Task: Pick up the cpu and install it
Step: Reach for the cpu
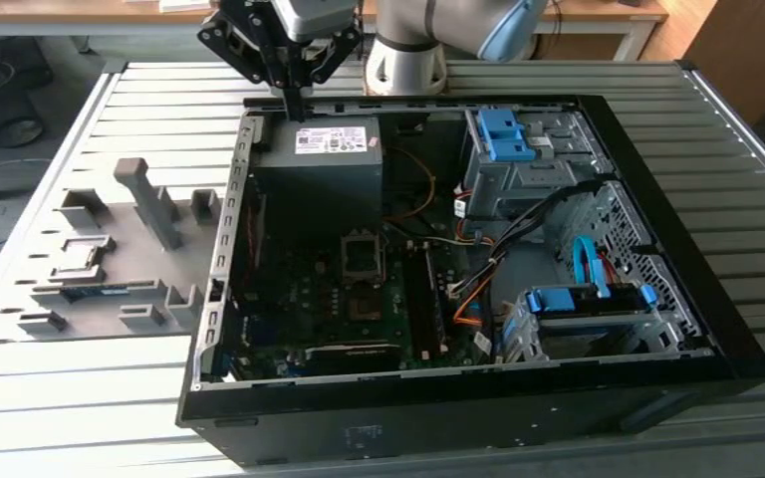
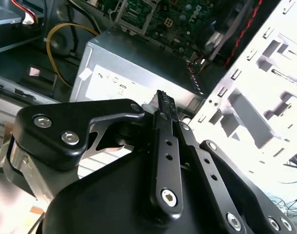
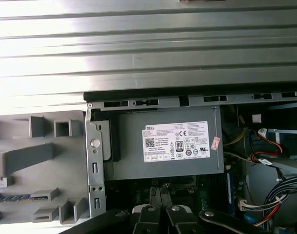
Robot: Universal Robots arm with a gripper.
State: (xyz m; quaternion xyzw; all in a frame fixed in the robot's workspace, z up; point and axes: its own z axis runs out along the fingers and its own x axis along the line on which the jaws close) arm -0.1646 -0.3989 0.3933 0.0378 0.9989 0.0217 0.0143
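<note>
The gripper [image 1: 292, 110] is hanging over the computer case's [image 1: 489, 418] far corner on the exterior view's left, beside the power supply [image 1: 316, 171]. Its fingers [image 2: 164, 141] are pressing closed against each other. I cannot tell where the cpu is lying.

The computer case [image 1: 422, 423] lies open on the bench [image 1: 117, 398], with the arm's base [image 1: 402, 65] behind it. Inside, the power supply [image 1: 316, 164] sits in the far corner on the exterior view's left. The motherboard [image 1: 310, 299] lies in front of it, with the socket [image 1: 360, 251] near its middle. The far drive cage [image 1: 529, 149] and the near drive cage [image 1: 582, 314] stand along the exterior view's right side. A parts tray [image 1: 37, 234] lies on the bench beside the case, on the exterior view's left. The gripper [image 1: 291, 108] hangs over the power supply's far edge.
</note>
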